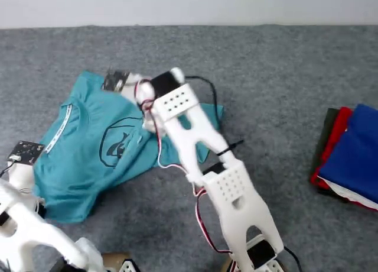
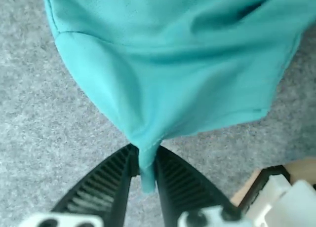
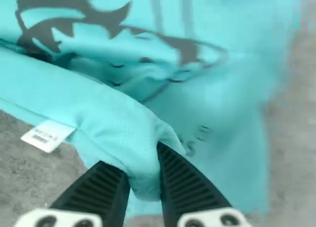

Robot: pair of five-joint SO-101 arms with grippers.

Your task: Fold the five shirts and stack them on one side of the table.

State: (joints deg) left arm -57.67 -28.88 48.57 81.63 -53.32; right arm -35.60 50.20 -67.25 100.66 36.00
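**Inspector:** Item one, the teal short-sleeved shirt with a dark fish-shaped print (image 1: 88, 159). Location?

**Assistant:** It lies rumpled on the left half of the grey felt-covered desk (image 1: 283, 94), print (image 1: 118, 142) facing up. A white strip (image 1: 59, 127) runs along the inside of its collar. The right arm (image 1: 201, 148) stretches across it from the near edge.

**Inspector:** State of the left fingers (image 2: 106, 182)?

**Assistant:** Closed to a thin slit, with a narrow fold of the teal cloth pinched between the ribbed black pads. The cloth fans out wide from that pinch, and grey desk shows on either side of it. In the high view the left arm (image 1: 29, 224) stands at the near left corner, by the shirt's lower edge.

**Inspector:** And the right fingers (image 3: 98, 187)?

**Assistant:** Also closed on the shirt. A thick bunched fold of teal cloth is wedged between them. A small white label (image 3: 47, 135) hangs from the cloth's edge just beside that grip, and the dark print lies beyond it.

**Inspector:** Other garments?

**Assistant:** A stack of folded shirts sits at the desk's right edge, well apart from the teal one. The blue folded shirt (image 1: 354, 159) is on top, with a red one (image 1: 336, 136) under it and a dark one (image 1: 326, 130) at the bottom. A white edge (image 1: 348, 195) shows along the near side. I cannot tell how many garments the stack holds.
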